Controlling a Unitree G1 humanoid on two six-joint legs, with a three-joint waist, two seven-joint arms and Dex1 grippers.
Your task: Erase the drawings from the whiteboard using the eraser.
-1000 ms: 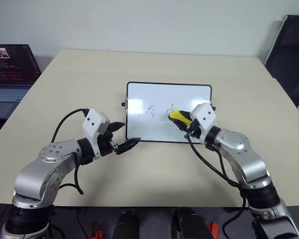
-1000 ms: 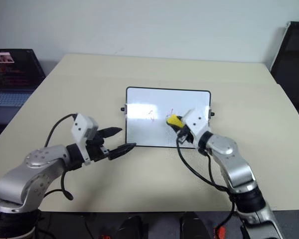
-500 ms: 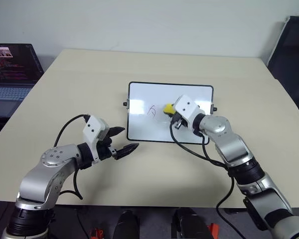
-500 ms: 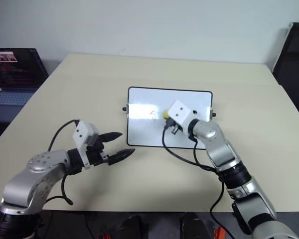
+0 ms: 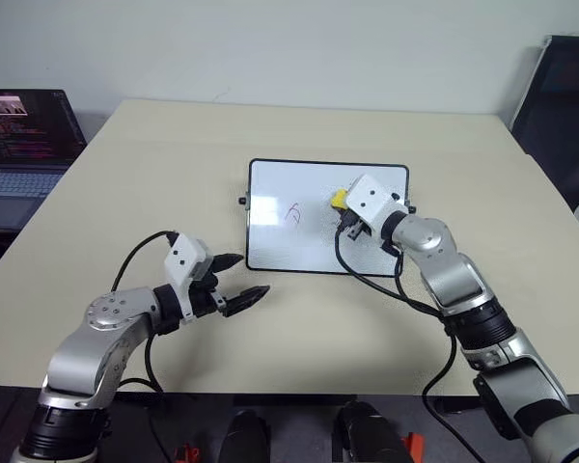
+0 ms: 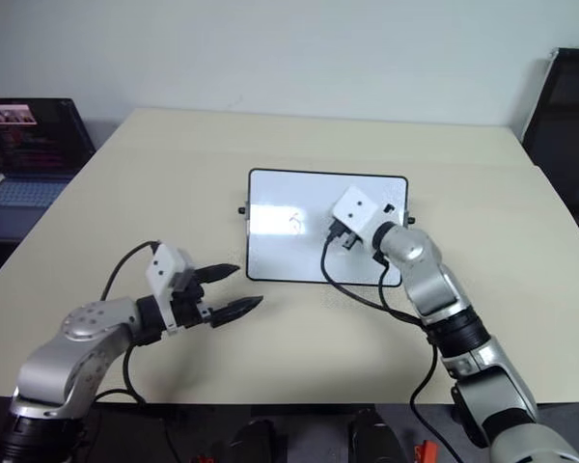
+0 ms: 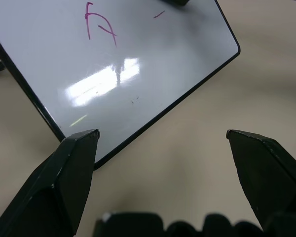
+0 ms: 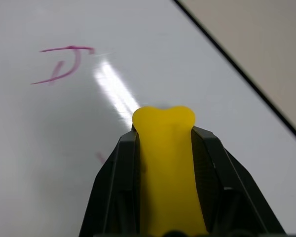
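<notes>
Near the surface's [image 5: 299, 318] front edge the left gripper [image 5: 239, 280] is hanging wide open and empty, while farther in the right gripper [image 8: 164, 148] is pinching the eraser [image 8: 166, 163] over the whiteboard [image 5: 299, 241], the last drawing [image 5: 292, 213] lying to its left.

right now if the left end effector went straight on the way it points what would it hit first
Probably the whiteboard. The left end effector is open over bare table, aimed at the board's near corner, so the black frame there likely comes first. Depth is unclear; it might slide over the edge.

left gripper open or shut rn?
Open. The left gripper hovers over the table short of the whiteboard, fingers spread wide, nothing between them.
</notes>
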